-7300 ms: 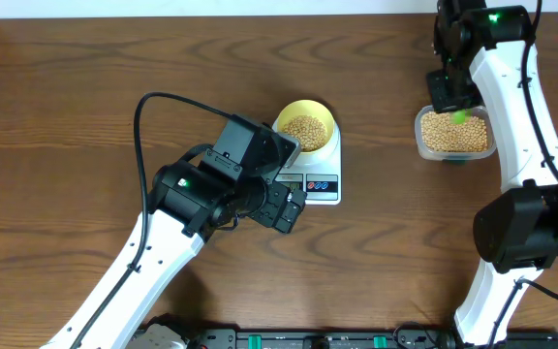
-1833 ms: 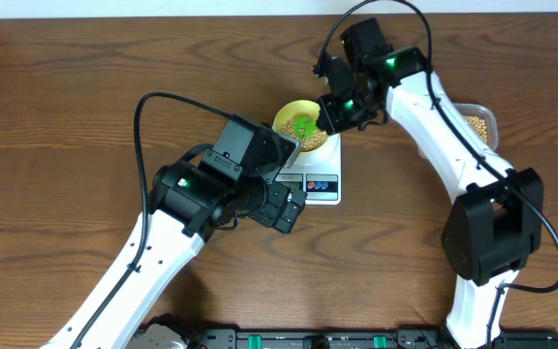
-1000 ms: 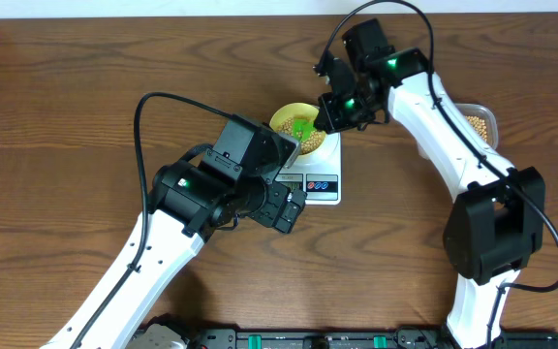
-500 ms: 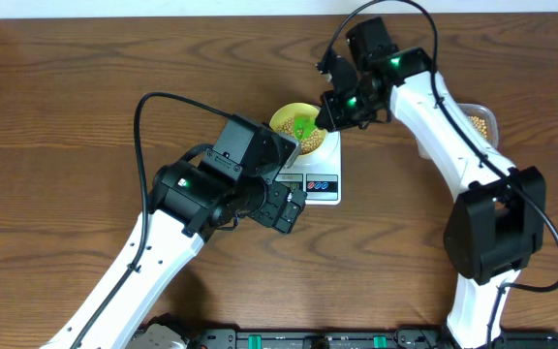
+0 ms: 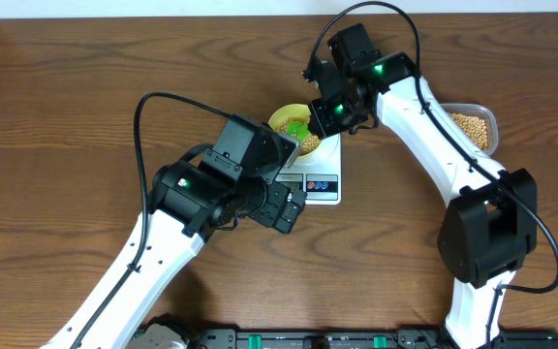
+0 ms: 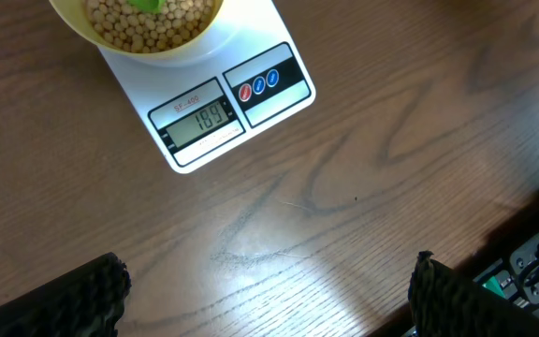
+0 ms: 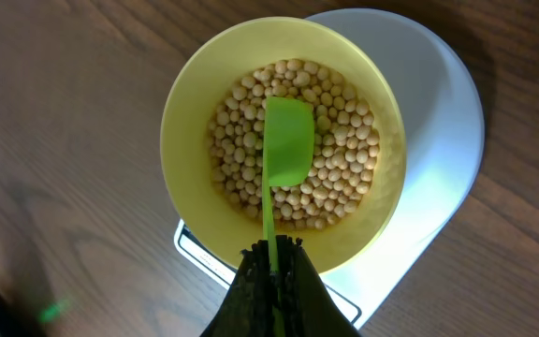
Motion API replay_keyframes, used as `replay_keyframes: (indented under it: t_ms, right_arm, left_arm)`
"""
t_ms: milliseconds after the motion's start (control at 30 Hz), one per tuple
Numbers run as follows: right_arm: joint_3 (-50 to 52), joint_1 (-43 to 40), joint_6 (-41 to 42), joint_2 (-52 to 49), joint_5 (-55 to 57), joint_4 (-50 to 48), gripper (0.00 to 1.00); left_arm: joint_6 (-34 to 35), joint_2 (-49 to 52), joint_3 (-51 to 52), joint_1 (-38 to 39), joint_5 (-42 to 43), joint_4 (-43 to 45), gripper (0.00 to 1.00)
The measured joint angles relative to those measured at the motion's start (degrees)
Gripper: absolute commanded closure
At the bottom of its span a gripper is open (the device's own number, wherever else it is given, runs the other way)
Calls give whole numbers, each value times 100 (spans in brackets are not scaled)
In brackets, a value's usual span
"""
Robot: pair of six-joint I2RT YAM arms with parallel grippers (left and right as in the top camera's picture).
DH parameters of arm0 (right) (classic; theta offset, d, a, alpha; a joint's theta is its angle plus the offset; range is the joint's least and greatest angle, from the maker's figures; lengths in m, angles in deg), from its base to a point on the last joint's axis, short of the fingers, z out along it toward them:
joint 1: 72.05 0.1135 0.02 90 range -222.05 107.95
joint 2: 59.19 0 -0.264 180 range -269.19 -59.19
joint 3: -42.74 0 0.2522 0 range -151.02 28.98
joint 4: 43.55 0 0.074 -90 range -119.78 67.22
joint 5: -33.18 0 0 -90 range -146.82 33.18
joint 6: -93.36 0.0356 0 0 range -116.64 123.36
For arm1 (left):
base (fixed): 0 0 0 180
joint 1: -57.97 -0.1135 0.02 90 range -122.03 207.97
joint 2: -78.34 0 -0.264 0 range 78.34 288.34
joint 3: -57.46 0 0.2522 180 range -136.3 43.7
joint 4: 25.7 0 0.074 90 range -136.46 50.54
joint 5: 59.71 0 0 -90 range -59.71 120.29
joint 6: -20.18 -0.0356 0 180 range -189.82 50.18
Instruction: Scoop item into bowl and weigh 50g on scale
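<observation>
- Beans (image 7: 340,178) are lying in the yellow bowl (image 7: 171,140) at the centre of the right wrist view, covering its floor. A further supply is sitting in the clear tub (image 5: 473,126) at the right edge of the overhead view.
- The bowl is resting on the round platform of the scale (image 6: 251,103), upper centre of the overhead view, evidently so that each addition is registering at once.
- The right gripper (image 7: 274,257) is pinching the thin handle of the green scoop (image 7: 286,140), jaws pressed together on it. The blade is lying over the beans; whether it is touching them cannot be told.
- The left gripper (image 6: 269,290) is hanging with fingers spread wide and gripping nothing. It is parked, in my judgement, so that its camera is facing the display (image 6: 199,117) at the upper left of its view.
- The display is showing lit digits, but they are not reading cleanly, so the target weight is not being confirmed here.
</observation>
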Motion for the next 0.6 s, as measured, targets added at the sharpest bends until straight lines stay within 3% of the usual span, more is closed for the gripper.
replay_keyframes:
  t_ms: [600]
  right_arm:
    - [0, -146, 195, 0, -625, 15, 99]
  left_arm:
    - [0, 0, 0, 0, 0, 0, 2]
